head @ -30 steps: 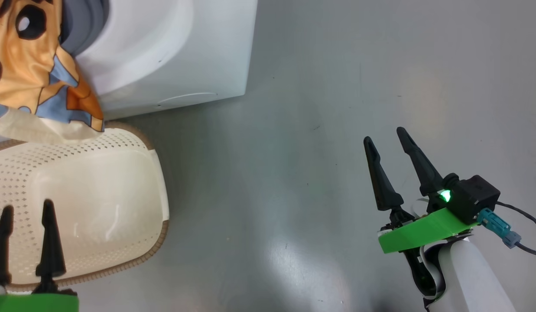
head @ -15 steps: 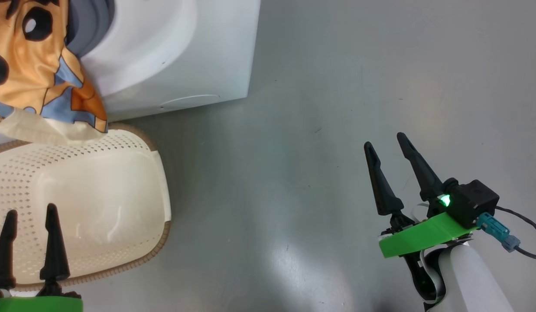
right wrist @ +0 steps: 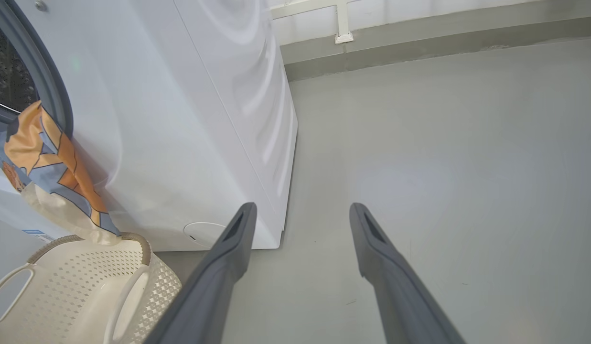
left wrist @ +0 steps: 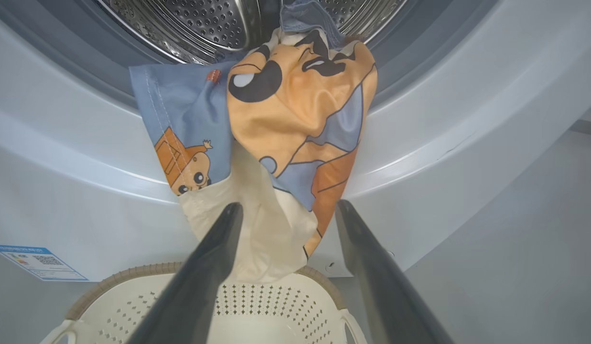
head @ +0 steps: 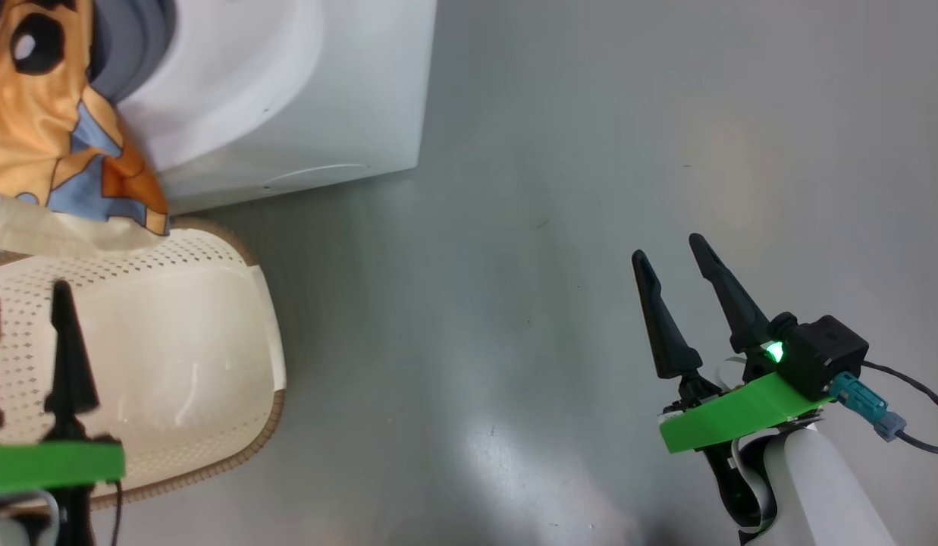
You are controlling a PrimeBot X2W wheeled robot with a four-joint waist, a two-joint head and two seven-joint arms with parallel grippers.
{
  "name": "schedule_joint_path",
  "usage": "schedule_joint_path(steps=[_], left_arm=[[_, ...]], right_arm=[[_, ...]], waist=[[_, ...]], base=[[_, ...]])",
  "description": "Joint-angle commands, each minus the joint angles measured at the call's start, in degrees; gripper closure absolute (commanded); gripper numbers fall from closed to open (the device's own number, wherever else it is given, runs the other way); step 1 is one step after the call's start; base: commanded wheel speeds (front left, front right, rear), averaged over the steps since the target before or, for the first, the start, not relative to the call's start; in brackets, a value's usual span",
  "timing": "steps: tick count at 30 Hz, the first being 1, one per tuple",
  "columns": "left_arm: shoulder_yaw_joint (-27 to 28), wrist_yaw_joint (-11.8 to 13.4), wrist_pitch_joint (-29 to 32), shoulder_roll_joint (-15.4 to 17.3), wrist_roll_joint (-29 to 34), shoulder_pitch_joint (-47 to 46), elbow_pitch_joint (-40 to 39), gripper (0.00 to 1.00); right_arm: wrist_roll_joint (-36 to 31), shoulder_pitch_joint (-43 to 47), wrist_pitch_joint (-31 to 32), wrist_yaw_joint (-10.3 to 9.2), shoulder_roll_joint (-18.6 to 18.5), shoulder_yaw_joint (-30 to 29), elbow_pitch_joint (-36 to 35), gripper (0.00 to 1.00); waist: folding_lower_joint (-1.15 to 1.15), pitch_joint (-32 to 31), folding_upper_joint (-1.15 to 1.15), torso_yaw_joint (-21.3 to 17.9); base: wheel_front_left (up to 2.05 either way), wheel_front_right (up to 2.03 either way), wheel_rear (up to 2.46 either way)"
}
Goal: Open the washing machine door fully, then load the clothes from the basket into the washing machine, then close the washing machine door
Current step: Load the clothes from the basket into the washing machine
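Mid-load, clothes point(left wrist: 295, 119) drape the rim of the washer point(left wrist: 61, 157). Our left gripper point(left wrist: 289, 205) and right gripper point(right wrist: 300, 205) gape empty; next we should push the cloth inside.

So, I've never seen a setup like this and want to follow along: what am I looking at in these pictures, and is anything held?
It is a two-armed robot doing laundry. The head view looks down from its head: the left gripper hangs open above the basket, the right gripper open over the grey floor. Each wrist view looks along one gripper's two dark fingers. The left one faces the washing machine, where the clothes hang out of the drum toward the basket. Neither gripper holds anything.
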Motion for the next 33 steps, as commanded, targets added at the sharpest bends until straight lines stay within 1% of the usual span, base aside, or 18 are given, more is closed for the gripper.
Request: schedule_joint_path(steps=[1,4,8,14,21,30,33], left_arm=[[1.8,-0.2,-0.3,2.1,-0.6,-1.8,0.2,0.0],[1.2,-0.2,-0.3,3.4,-1.0,-5.1,2.0,0.0],[-0.4,-0.2,-0.3,4.2,-1.6,-8.5,4.0,0.0],[-0.8,-0.2,-0.3,3.9,-1.9,-11.4,8.0,0.0],[2.8,-0.2,-0.3,3.5,-2.2,-15.9,15.2,0.0],[0.6,-0.2,-0.3,3.9,-4.1,-20.3,17.4,0.0],[0.9,-0.2,-0.3,4.3,-4.9,-21.3,18.7,0.0]], right_arm=[[0.8,0.5,-0.3,0.16,0.2,1.6,-1.0,0.0],[1.0,0.4,-0.3,0.16,0.2,2.1,-1.0,0.0],[1.5,0.2,-0.3,0.16,0.2,2.2,-1.0,0.0],[1.9,0.4,-0.3,0.16,0.2,2.3,-1.0,0.0],[1.9,0.2,-0.3,0.16,0.2,2.3,-1.4,0.0],[1.4,-0.2,-0.3,0.16,0.2,2.0,-1.9,0.0],[1.6,-0.4,-0.3,0.16,0.2,2.1,-2.1,0.0]], waist=[[-0.01,0.3,0.0,-0.5],[-0.01,0.7,0.0,-1.3],[-0.01,1.0,0.0,-2.2],[-0.01,1.4,0.0,-2.9],[-0.01,3.2,0.0,-3.4],[-0.01,6.3,0.0,-3.2],[-0.01,7.1,0.0,-3.3]], base=[[0.0,0.0,0.0],[0.0,0.0,0.0],[0.0,0.0,0.0],[0.0,0.0,0.0],[0.0,0.0,0.0],[0.0,0.0,0.0],[0.0,0.0,0.0]])
